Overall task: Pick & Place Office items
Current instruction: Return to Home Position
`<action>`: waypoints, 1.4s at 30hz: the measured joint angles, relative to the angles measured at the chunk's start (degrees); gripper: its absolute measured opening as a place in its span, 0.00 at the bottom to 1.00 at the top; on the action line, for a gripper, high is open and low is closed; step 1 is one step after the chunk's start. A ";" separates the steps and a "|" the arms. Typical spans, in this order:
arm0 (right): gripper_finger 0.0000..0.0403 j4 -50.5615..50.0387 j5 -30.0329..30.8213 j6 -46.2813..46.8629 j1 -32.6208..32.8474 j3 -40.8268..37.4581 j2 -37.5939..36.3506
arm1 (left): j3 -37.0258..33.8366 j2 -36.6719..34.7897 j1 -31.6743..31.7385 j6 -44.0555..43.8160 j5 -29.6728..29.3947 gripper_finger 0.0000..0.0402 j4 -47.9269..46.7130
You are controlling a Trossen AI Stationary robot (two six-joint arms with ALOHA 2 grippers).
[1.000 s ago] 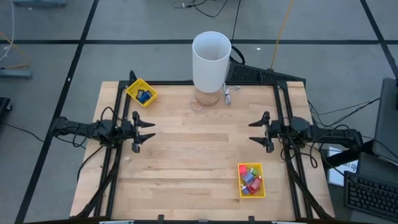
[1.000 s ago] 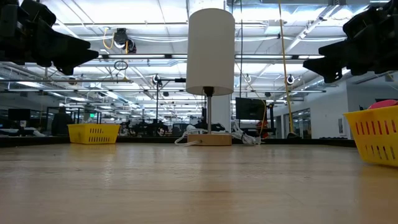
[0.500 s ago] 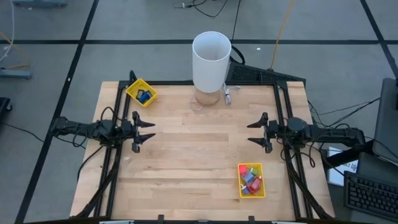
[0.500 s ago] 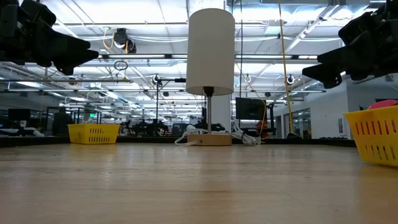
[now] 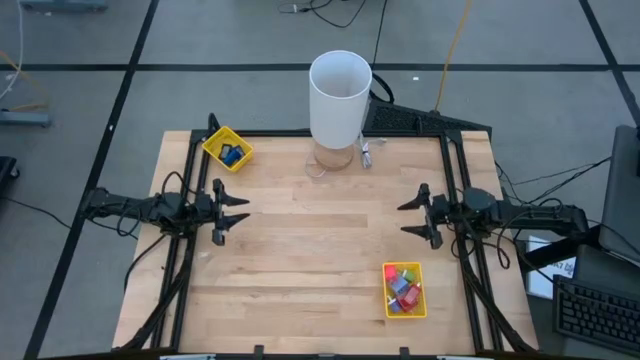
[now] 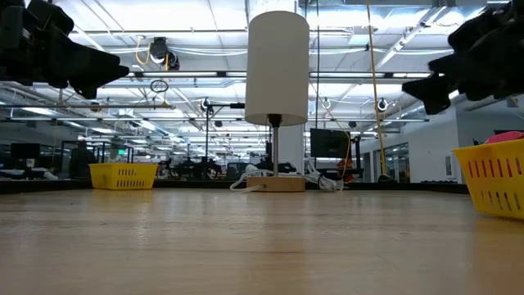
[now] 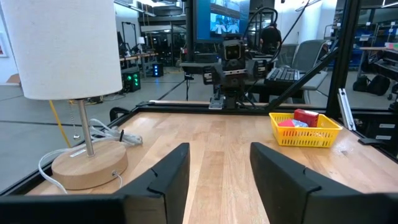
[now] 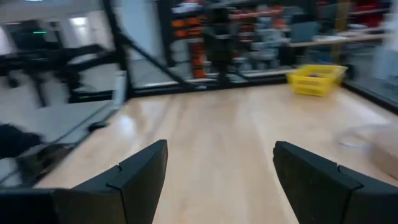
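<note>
A yellow tray (image 5: 404, 289) near the table's front right holds several tiny red, light blue and green pieces (image 5: 403, 288); it also shows in the left wrist view (image 7: 305, 129). A second yellow tray (image 5: 227, 149) at the far left holds blue and dark pieces (image 5: 232, 154); it also shows in the right wrist view (image 8: 314, 79). My left gripper (image 5: 240, 211) is open and empty above the table's left side. My right gripper (image 5: 408, 217) is open and empty above the right side, farther back than the front tray.
A tall white lamp (image 5: 339, 98) on a round wooden base (image 7: 88, 167) stands at the table's far middle, with a cable (image 7: 112, 135) beside it. Black frame rails run along the left and right edges. Bare wood (image 5: 320, 250) lies between the grippers.
My right gripper has shifted a little toward the near edge, staying open. The right wrist view is blurred by this motion.
</note>
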 joint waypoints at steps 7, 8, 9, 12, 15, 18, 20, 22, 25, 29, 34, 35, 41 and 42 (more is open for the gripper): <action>0.69 3.35 -3.15 -3.36 0.00 0.00 -0.36 | 0.00 0.01 -0.02 0.00 0.00 0.40 0.00; 0.69 3.67 -3.15 -3.77 0.00 0.00 -0.36 | 0.00 0.00 -0.02 0.00 0.00 0.40 0.00; 0.69 3.83 -3.15 -4.10 0.01 0.00 -0.36 | 0.00 0.01 -0.02 0.01 0.00 0.41 0.00; 0.69 3.83 -3.15 -4.37 0.00 0.00 -0.34 | 0.00 0.01 -0.01 0.00 0.00 0.43 0.00; 0.69 3.73 -3.13 -3.94 0.00 0.00 -0.34 | 0.00 0.01 -0.02 0.01 0.00 0.45 0.00; 0.69 3.71 -3.13 -4.52 0.00 0.00 -0.34 | 0.00 0.01 0.00 0.00 0.00 0.48 0.00; 0.69 3.70 -3.11 -4.47 0.00 -0.02 -0.34 | 0.00 0.01 -0.02 0.02 0.00 0.49 0.00; 0.69 3.70 -3.11 -4.49 0.00 -0.02 -0.34 | 0.00 0.01 -0.02 0.01 0.00 0.50 0.00; 0.69 3.70 -3.11 -4.49 0.00 -0.02 -0.34 | 0.00 -0.01 -0.02 0.00 0.00 0.52 0.00; 0.69 3.70 -3.09 -4.49 0.00 -0.02 -0.34 | 0.00 0.01 -0.02 0.00 0.00 0.54 0.00; 0.69 3.70 -3.09 -4.49 0.00 -0.02 -0.34 | 0.00 0.01 -0.02 0.00 0.00 0.53 0.00; 0.69 3.70 -3.09 -4.49 0.00 -0.02 -0.34 | 0.00 0.00 -0.02 0.00 0.00 0.52 0.00; 0.69 3.70 -3.09 -4.47 0.00 -0.02 -0.34 | 0.00 0.00 -0.01 0.00 0.00 0.48 0.00; 0.69 3.70 -3.09 -4.47 0.00 -0.02 -0.34 | 0.00 0.01 -0.02 0.00 0.00 0.47 0.00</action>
